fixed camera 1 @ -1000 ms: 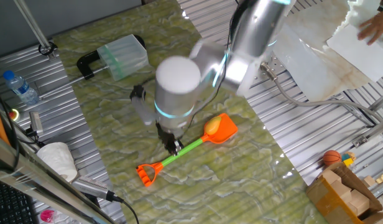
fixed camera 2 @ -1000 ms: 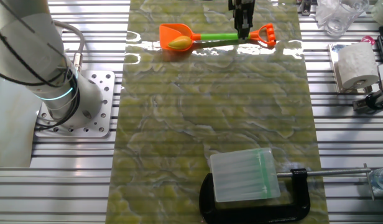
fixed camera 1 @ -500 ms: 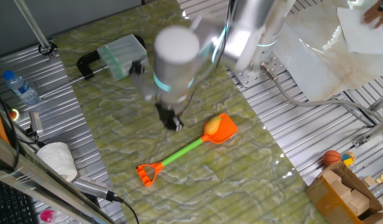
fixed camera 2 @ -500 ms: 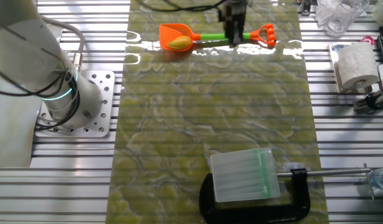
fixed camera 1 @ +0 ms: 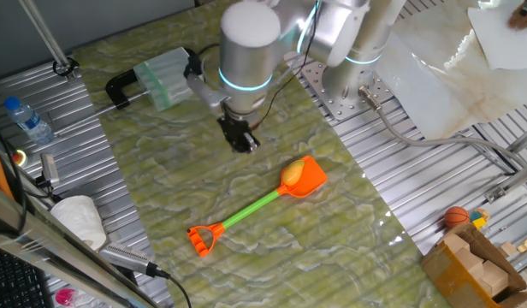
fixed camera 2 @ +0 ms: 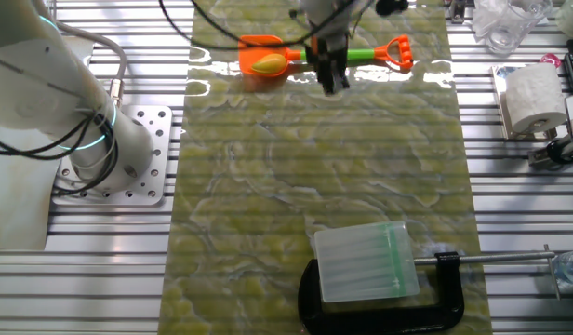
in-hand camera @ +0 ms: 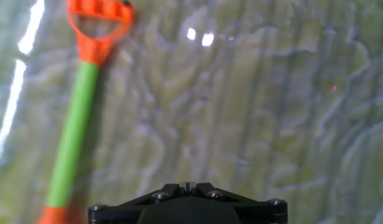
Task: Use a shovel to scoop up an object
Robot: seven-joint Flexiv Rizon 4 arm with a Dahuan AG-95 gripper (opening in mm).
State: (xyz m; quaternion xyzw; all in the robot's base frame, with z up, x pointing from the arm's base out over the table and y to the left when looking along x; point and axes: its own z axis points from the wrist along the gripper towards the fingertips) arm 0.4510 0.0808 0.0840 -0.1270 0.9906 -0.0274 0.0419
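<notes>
On my left in one fixed view I see a black clamp [fixed camera 1: 120, 87] gripping a clear plastic box [fixed camera 1: 168, 77] at the mat's [fixed camera 1: 161, 180] edge. The gripper [fixed camera 1: 239, 137] hangs above bare mat, apart from the shovel [fixed camera 1: 262, 204]; its fingers are closed. The shovel lies flat on the mat, and the object [fixed camera 1: 292, 174] sits on its orange blade. The hand view shows only the green shaft and D-handle.

One shovel [fixed camera 1: 259, 205] (one clamp [fixed camera 2: 384, 296]).
</notes>
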